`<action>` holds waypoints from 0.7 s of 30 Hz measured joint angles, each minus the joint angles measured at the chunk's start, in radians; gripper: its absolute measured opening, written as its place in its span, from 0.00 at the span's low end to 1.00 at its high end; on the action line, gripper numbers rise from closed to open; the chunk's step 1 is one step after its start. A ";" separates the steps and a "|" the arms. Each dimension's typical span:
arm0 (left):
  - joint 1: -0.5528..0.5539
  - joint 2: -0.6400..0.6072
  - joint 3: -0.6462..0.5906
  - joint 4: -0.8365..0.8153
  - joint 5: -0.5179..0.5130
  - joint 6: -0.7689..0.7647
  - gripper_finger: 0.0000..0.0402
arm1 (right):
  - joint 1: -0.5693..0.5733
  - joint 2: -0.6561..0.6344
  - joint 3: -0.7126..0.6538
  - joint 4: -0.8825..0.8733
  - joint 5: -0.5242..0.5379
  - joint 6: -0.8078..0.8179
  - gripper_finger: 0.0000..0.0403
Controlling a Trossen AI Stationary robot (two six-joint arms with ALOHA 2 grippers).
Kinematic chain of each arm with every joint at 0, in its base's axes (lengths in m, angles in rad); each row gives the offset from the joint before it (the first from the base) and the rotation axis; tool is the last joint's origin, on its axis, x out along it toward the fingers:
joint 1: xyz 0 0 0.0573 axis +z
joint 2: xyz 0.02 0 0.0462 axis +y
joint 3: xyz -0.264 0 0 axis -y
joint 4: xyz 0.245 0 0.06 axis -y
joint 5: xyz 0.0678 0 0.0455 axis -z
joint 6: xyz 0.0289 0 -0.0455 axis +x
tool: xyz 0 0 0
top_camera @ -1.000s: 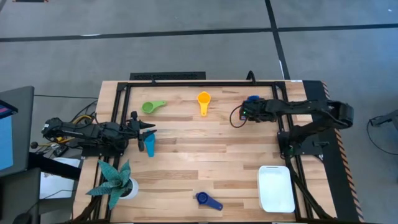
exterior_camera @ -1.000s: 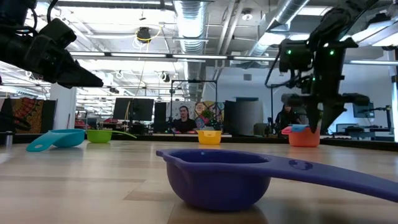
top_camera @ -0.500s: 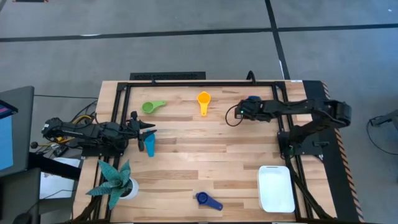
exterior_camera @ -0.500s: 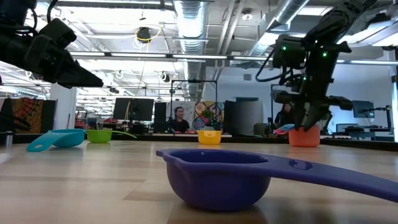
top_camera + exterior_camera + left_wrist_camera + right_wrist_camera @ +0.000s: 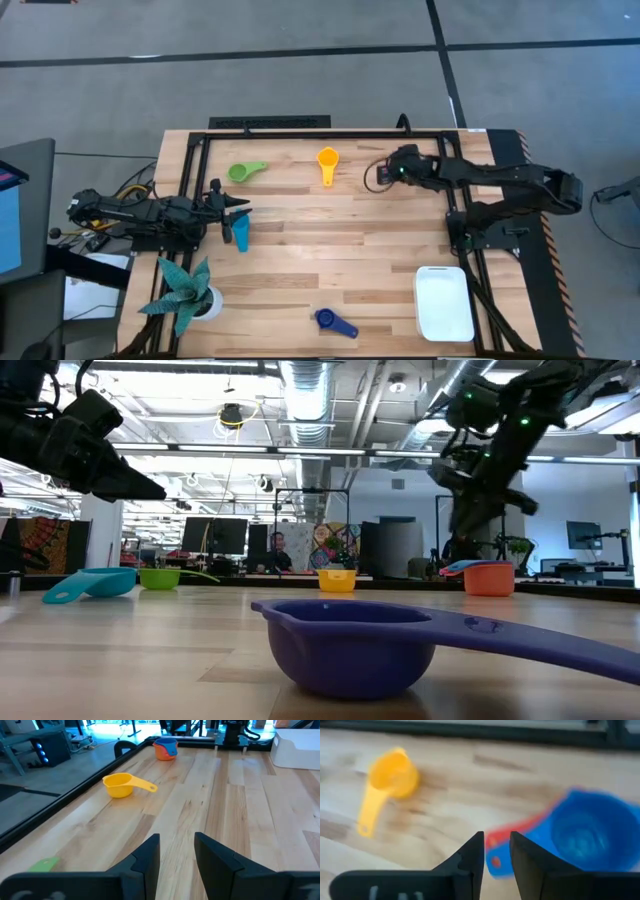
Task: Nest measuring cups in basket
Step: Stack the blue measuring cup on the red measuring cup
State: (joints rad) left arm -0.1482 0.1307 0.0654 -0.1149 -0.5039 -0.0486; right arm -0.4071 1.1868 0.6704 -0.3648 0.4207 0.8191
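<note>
Around right gripper [image 5: 496, 851]: fingers parted by a narrow gap, nothing between them; hangs raised just above a small stack [image 5: 488, 575] at the far right of table [image 5: 300, 270]. In stack: blue cup [image 5: 592, 837] seated in an orange-red one, red handle [image 5: 515, 832] poking out; number of cups in it unclear. Near left gripper [image 5: 176, 851]: released, empty, parked at left edge just beside teal cup [image 5: 241, 236]. Progress judged early: partial nesting only, and outside basket [image 5: 444, 303], which sits at the near right corner with no cup in it. Left to do: gather green cup [image 5: 243, 172], yellow cup [image 5: 327, 160], teal, dark blue cup [image 5: 333, 321], all scattered well apart, then put the nest in basket. Cups: smooth plastic, round bowls, short flat handles. Basket: white, shallow, rounded corners. Table: pale wood planks, black frame. Spiky teal plant [image 5: 185, 295] at near left, not part of job.
</note>
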 joint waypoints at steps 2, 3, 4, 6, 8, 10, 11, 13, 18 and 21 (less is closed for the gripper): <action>0.000 0.000 0.000 0.000 0.000 0.000 0.28 | -0.039 0.029 0.030 0.040 -0.033 -0.075 0.28; 0.000 0.000 0.000 0.000 0.000 0.000 0.28 | -0.061 0.050 0.053 0.043 -0.046 -0.103 0.27; 0.000 0.000 0.000 0.000 0.000 0.000 0.28 | -0.083 0.076 0.079 0.039 -0.059 -0.129 0.27; 0.000 0.000 0.000 0.000 0.000 0.000 0.28 | -0.125 0.128 0.131 0.015 -0.086 -0.181 0.26; 0.000 0.000 0.000 0.000 0.000 0.000 0.28 | -0.157 0.182 0.182 -0.019 -0.114 -0.222 0.25; 0.000 0.000 0.000 0.000 0.000 0.000 0.28 | -0.179 0.241 0.234 -0.075 -0.134 -0.260 0.25; 0.000 0.000 0.000 0.000 0.000 0.000 0.28 | -0.186 0.270 0.257 -0.103 -0.140 -0.279 0.25; 0.000 0.000 0.000 0.000 0.000 0.000 0.28 | -0.193 0.321 0.299 -0.165 -0.143 -0.313 0.25; 0.000 0.000 0.000 0.000 0.000 0.000 0.28 | -0.201 0.417 0.370 -0.222 -0.149 -0.384 0.25; 0.000 0.000 0.000 0.000 0.000 0.000 0.28 | -0.206 0.460 0.395 -0.234 -0.161 -0.418 0.25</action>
State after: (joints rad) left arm -0.1479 0.1307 0.0654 -0.1150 -0.5038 -0.0486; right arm -0.6127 1.6471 1.0655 -0.5988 0.2599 0.4007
